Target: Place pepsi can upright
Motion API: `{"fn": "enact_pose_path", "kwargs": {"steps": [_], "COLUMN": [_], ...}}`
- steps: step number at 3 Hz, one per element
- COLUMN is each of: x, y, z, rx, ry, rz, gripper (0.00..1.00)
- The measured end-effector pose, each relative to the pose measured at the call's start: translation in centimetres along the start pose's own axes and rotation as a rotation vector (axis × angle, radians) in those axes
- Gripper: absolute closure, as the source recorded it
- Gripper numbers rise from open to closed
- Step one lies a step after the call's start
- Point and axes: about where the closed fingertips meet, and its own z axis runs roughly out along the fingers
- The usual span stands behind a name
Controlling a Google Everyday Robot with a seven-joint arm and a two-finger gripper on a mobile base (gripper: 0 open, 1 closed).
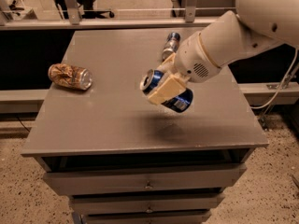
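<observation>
The pepsi can (180, 101), dark blue with a silver end facing left, is held tilted in the air above the middle of the grey table (107, 120). My gripper (164, 84) is shut on it, with one tan finger (166, 88) across the can's front. The white arm comes in from the upper right. The can's shadow falls on the tabletop below it.
A dented tan-and-brown can (70, 76) lies on its side at the table's left. A slimmer blue-and-silver can (170, 44) lies at the back, partly behind the arm. Drawers sit under the tabletop. A rail runs behind the table.
</observation>
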Motion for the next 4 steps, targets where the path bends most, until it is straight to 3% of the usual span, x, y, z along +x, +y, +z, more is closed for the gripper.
{"fn": "enact_pose_path", "kwargs": {"steps": [2, 3, 4], "x": [-4.3, -5.8, -6.4], "y": [2.4, 3.4, 4.2], "z": [0.7, 1.0, 1.9], "rx": [-0.049, -0.055, -0.058], "ry": [-0.463, -0.649, -0.752], "rz": [0.063, 0.09, 0.068], "gripper": [1.0, 1.0, 1.0]}}
